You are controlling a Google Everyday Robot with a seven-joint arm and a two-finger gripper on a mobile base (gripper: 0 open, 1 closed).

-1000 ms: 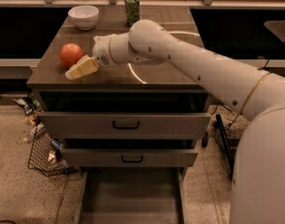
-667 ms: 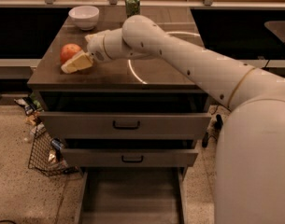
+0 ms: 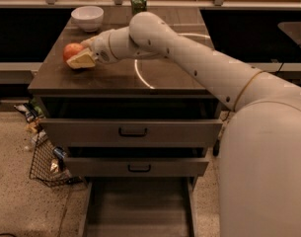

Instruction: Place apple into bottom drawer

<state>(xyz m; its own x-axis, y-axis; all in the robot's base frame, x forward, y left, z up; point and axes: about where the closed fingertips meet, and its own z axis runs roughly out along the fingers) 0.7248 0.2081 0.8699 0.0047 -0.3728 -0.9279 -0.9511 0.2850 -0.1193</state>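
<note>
The apple (image 3: 70, 50), red-orange, sits on the dark counter top (image 3: 115, 75) near its left edge. My gripper (image 3: 78, 58) is at the apple's right front side, reaching in from the right and covering part of it. The pale tip of the gripper lies right against the fruit. The bottom drawer (image 3: 137, 206) is pulled far out at the foot of the cabinet. Its flat floor is bare.
A white bowl (image 3: 87, 18) and a green can (image 3: 138, 3) stand at the back of the counter. The two upper drawers (image 3: 132, 131) (image 3: 139, 168) with black handles are slightly out. A wire basket (image 3: 47, 162) with clutter sits on the floor at the left.
My gripper has moved left and back across the counter, closing in on the apple until it is right against it.
</note>
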